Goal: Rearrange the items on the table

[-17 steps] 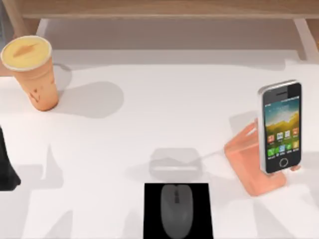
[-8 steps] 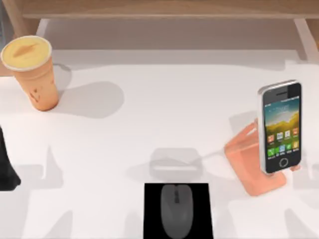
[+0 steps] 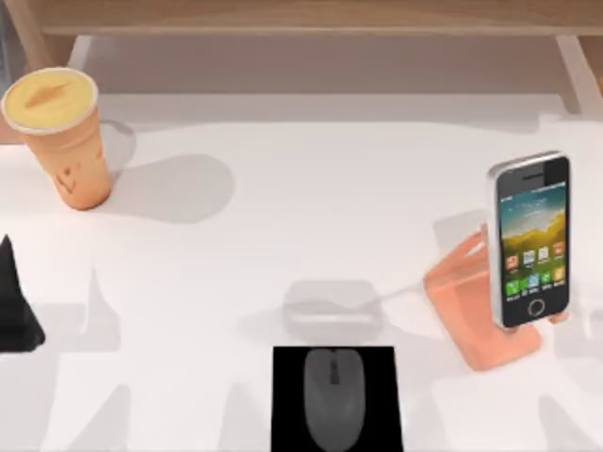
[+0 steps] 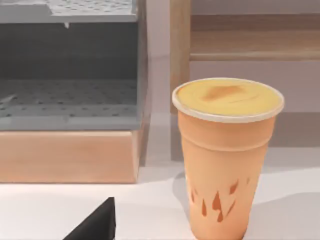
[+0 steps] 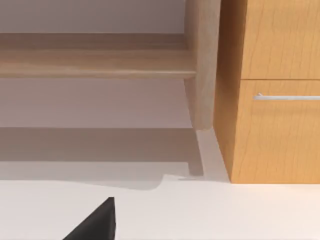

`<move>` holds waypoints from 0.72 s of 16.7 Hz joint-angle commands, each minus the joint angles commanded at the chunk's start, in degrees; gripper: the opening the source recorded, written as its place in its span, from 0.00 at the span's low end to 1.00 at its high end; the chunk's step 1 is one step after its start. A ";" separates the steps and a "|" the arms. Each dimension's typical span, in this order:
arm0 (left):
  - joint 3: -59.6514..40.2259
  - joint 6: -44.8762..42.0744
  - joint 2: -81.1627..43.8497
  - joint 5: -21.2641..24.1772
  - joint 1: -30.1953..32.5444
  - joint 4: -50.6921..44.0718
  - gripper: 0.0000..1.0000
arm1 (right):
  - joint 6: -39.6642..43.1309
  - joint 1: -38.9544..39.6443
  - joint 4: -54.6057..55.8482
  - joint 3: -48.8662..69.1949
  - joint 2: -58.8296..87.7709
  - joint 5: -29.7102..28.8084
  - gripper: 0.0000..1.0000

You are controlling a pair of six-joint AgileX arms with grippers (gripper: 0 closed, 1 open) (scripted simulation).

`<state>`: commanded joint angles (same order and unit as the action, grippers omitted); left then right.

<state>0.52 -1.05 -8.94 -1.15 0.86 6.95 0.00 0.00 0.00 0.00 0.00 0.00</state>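
orange cup (image 3: 71, 160) with yellow lid, dark grey mouse (image 3: 333, 397), black pad (image 3: 287, 377)

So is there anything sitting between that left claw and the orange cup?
Nothing visible. The left claw sits at the table's left edge, and the orange cup stands farther back on the same side, with only bare white tabletop between them.

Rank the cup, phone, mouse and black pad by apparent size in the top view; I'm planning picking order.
1. Pad, though cut off by the frame.
2. Cup.
3. Phone, propped nearer the camera, so unsure against the cup.
4. Mouse.
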 joint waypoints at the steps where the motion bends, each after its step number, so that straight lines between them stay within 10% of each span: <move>1: 0.05 -0.37 -3.61 -0.30 0.36 2.58 1.00 | 0.00 0.00 0.00 0.00 0.00 0.00 1.00; 12: -5.98 -1.70 -69.84 -1.61 4.12 41.02 1.00 | 0.00 0.00 0.00 0.00 0.00 0.00 1.00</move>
<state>-5.46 -2.75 -78.79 -2.76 4.99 47.97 0.00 0.00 0.00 0.00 0.00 0.00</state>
